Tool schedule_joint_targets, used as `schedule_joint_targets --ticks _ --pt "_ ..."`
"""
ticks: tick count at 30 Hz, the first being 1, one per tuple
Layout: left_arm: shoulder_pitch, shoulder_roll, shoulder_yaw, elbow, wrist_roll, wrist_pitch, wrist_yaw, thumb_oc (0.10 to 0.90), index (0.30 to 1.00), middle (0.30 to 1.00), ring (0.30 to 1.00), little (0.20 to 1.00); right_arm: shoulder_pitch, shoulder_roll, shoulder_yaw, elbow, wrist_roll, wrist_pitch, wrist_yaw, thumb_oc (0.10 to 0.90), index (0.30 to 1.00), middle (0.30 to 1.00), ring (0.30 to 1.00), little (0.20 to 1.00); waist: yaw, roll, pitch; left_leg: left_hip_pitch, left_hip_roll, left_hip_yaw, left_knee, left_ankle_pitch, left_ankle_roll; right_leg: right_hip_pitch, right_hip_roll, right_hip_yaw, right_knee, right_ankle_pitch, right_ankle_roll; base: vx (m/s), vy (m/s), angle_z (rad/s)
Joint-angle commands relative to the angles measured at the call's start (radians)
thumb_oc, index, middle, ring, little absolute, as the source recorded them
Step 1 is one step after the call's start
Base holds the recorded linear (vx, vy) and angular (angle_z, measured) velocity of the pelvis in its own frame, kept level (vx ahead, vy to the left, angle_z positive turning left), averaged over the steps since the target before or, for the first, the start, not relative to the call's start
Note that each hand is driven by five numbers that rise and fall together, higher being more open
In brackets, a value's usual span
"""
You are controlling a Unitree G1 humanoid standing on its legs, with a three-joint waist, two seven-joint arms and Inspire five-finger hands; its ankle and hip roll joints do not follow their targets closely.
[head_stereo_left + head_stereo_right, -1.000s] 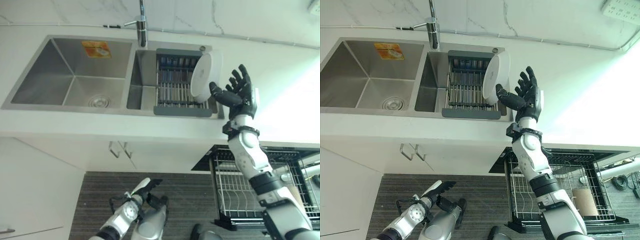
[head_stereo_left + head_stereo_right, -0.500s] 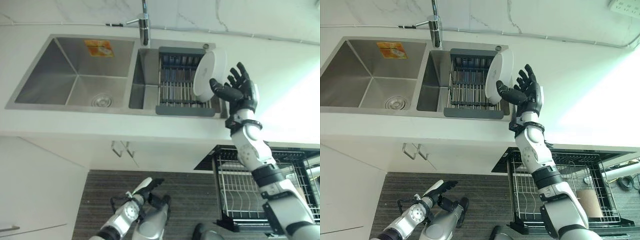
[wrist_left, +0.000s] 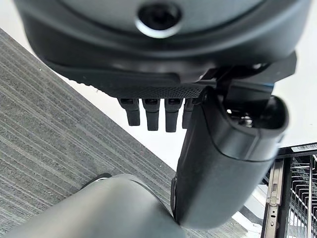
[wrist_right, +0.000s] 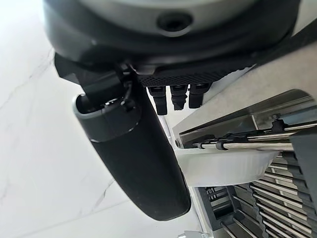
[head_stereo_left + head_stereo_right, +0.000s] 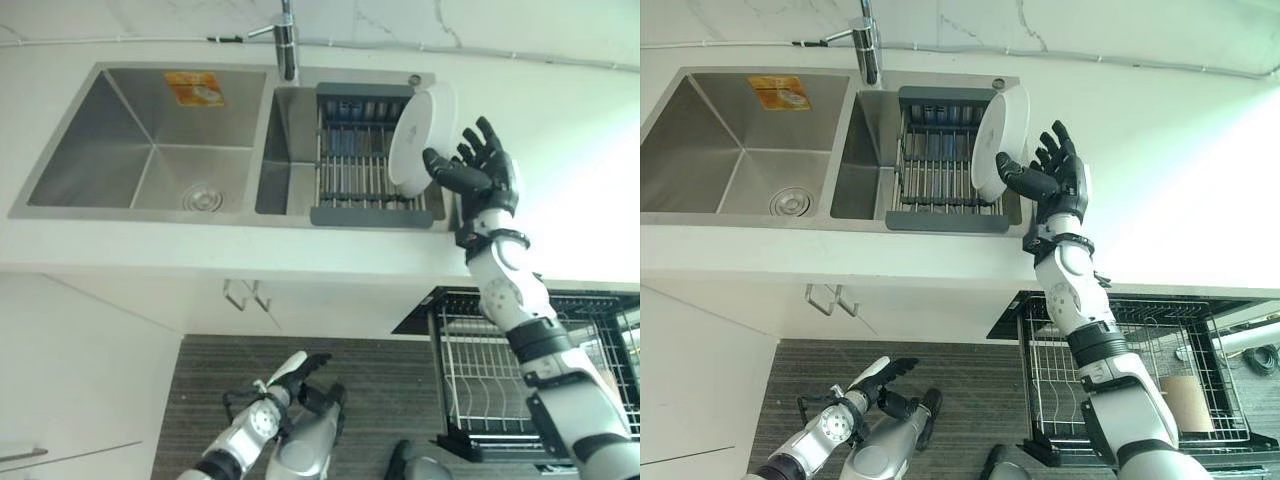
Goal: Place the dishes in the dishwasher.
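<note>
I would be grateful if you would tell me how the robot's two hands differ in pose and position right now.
The right robot hand is raised over the counter with fingers spread, its thumb at the rim of the white plate standing in the sink rack. The left robot hand hangs low above the floor, touching nothing. Both are open.

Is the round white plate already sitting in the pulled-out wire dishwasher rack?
No: the round white plate stands on edge in the grey dish drainer over the steel sink, beside the open right hand.
</note>
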Motion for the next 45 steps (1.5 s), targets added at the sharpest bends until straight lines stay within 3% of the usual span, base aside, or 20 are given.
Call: schedule_joint_targets --ticks 1,16,28,35,45 --pt "0.193 0.104 -0.142 0.126 0.136 0.083 -0.038 0.8 0.9 0.9 0.9 0.9 -0.137 -0.081 -0.054 -0.061 -0.08 -0.093 0.017 0.8 0.9 0.9 0.9 0.9 0.031 -0.001 -0.036 0.096 0.096 0.006 -0.065 -0.11 -0.063 -0.071 -0.056 -0.044 0.039 0.02 0.037 0.0 0.0 0.0" --pt "0.192 0.09 -0.146 0.136 0.145 0.072 -0.029 0.8 0.9 0.9 0.9 0.9 -0.169 -0.111 -0.01 -0.096 -0.224 -0.147 -0.044 0.8 0.9 0.9 0.9 0.9 0.033 0.01 -0.028 0.086 0.092 0.002 -0.065 -0.105 -0.069 -0.076 -0.062 -0.049 0.039 0.015 0.033 0.0 0.001 0.0" --pt "0.189 0.08 -0.147 0.157 0.15 0.061 -0.02 0.8 0.9 0.9 0.9 0.9 -0.171 -0.105 0.001 -0.086 -0.163 -0.132 -0.017 0.8 0.9 0.9 0.9 0.9 0.03 0.01 -0.031 0.085 0.094 0.011 -0.065 -0.105 -0.071 -0.078 -0.066 -0.05 0.039 0.014 0.032 0.0 0.0 0.0" --pt "0.189 0.073 -0.147 0.163 0.154 0.057 -0.017 0.8 0.9 0.9 0.9 0.9 -0.179 -0.105 0.008 -0.086 -0.244 -0.142 -0.026 0.8 0.9 0.9 0.9 0.9 0.031 0.013 -0.032 0.083 0.095 0.016 -0.065 -0.103 -0.072 -0.079 -0.069 -0.056 0.039 0.015 0.032 0.0 0.002 0.01" --pt "0.184 0.077 -0.149 0.149 0.158 0.068 -0.022 0.8 0.9 0.9 0.9 0.9 -0.177 -0.085 0.027 -0.107 -0.177 -0.128 0.025 0.8 0.9 0.9 0.9 0.9 0.032 0.01 -0.028 0.081 0.097 0.02 -0.065 -0.102 -0.072 -0.081 -0.073 -0.06 0.039 0.018 0.032 0.0 0.0 0.02"
